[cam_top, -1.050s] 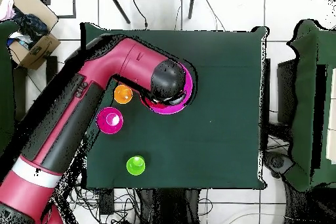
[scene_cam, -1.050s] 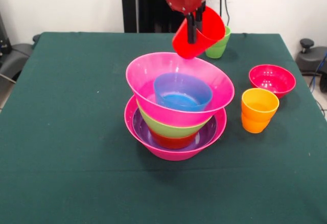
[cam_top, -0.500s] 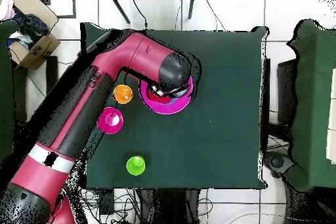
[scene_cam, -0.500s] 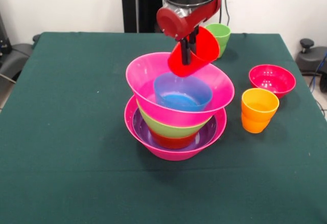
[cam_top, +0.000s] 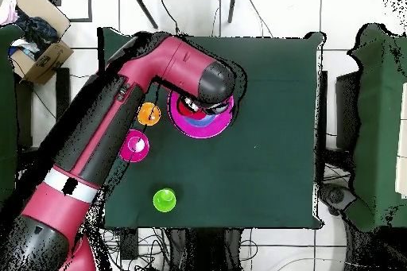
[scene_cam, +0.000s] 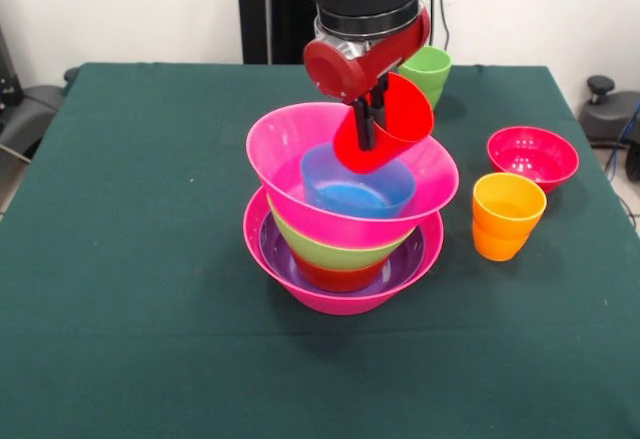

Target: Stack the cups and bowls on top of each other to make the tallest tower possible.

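The green bench has the tower sitting about mid-way: hot-pink base bowl, then purple, orange-red, lime green, a tilted 2nd hot-pink bowl and the small blue bowl inside that. The hand is clamped on the rim of the red cup, holding it tilted right over the blue bowl. Off to the side the crimson bowl, orange cup and green cup stand loose; no readable writing on anything.

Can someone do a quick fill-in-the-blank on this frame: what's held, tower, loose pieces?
1. The gripper holds the glossy plastic ____ cup, tilted.
2. The cup hangs over the small ____ bowl at the tower's top.
3. The tower's base is a large hot-____ bowl.
4. Beside the loose orange cup stands a small ____ bowl.

Missing: red; blue; pink; crimson
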Motion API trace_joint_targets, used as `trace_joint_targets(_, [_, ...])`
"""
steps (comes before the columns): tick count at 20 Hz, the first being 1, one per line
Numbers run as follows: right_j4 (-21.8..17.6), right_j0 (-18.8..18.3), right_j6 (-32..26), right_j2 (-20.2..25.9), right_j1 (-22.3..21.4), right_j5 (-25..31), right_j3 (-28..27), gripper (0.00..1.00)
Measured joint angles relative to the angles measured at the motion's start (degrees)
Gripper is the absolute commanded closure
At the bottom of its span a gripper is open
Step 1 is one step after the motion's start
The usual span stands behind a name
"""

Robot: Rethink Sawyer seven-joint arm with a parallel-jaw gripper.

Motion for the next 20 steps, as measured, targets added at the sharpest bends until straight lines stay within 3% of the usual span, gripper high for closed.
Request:
trace_joint_targets(19, [2.68, -0.1, 0.0, -0.01, -0.02, 0.0, -0.22, 1.0])
trace_joint_targets(20, [2.76, -0.11, 0.0, -0.01, -0.02, 0.0, -0.22, 0.0])
